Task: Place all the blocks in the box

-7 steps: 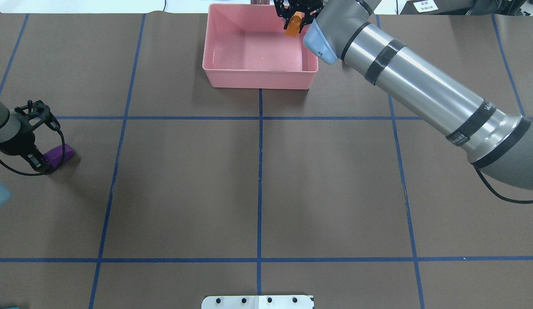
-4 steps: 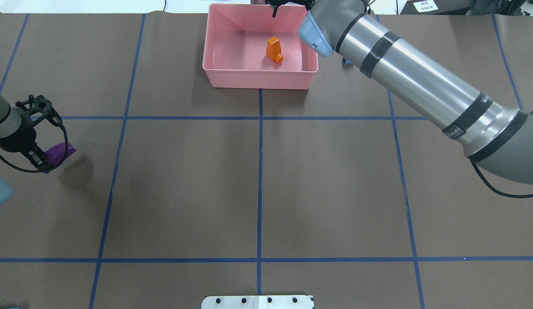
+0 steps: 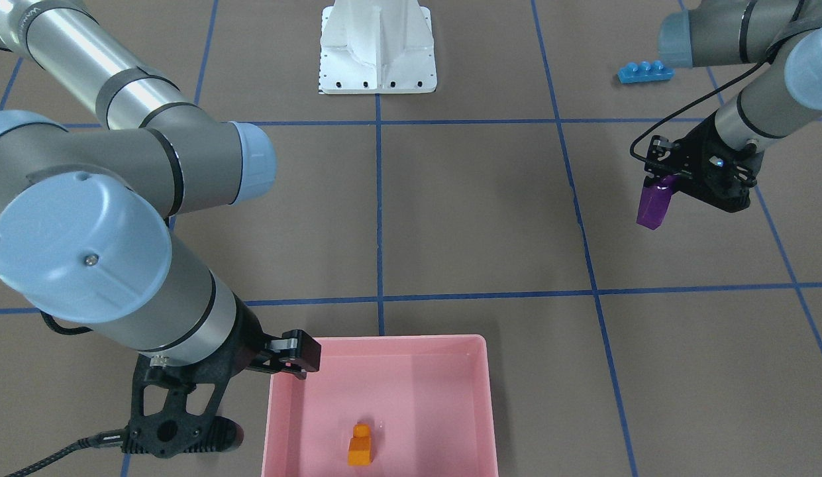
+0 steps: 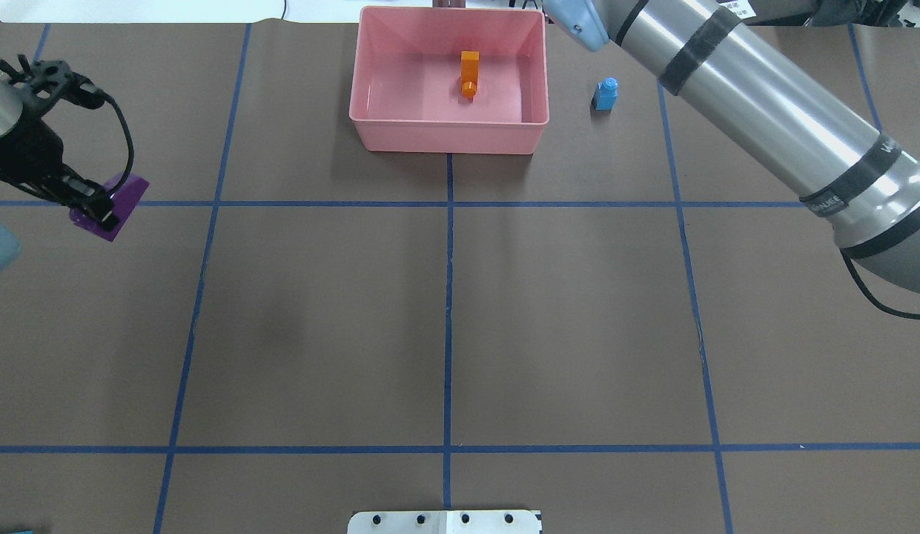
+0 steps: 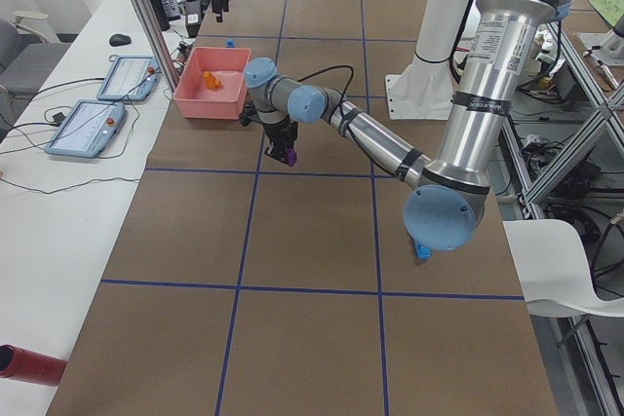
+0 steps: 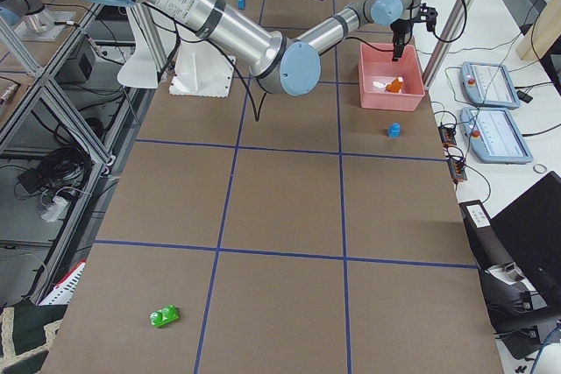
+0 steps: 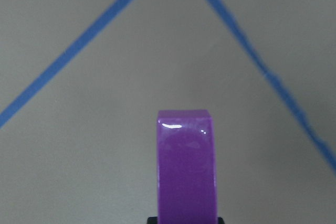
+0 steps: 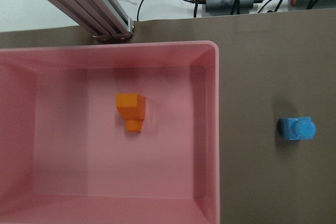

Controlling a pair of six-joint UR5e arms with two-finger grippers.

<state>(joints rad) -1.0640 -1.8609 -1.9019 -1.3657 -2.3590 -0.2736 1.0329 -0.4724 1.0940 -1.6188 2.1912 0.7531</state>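
My left gripper (image 4: 98,209) is shut on the purple block (image 4: 117,199), which hangs tilted above the table at the left; the same block (image 3: 651,209) shows low in the left wrist view (image 7: 186,166). The orange block (image 4: 469,73) lies inside the pink box (image 4: 448,141). My right gripper (image 3: 255,397) stands open and holds nothing, above the box's (image 3: 377,340) corner. The small blue block (image 4: 605,93) stands on the table just right of the box. A long blue block (image 3: 644,71) lies near my left arm. The green block (image 6: 164,314) lies far off on the right side.
The white robot base (image 4: 445,521) sits at the near table edge. An aluminium post (image 8: 79,3) rises just behind the box. A side table with tablets (image 5: 88,129) runs along the far edge. Blue tape lines grid the brown tabletop.
The orange block dropped from my right gripper into the box and came to rest there; the right arm rose a little. My left gripper carried the purple block up and away from me.
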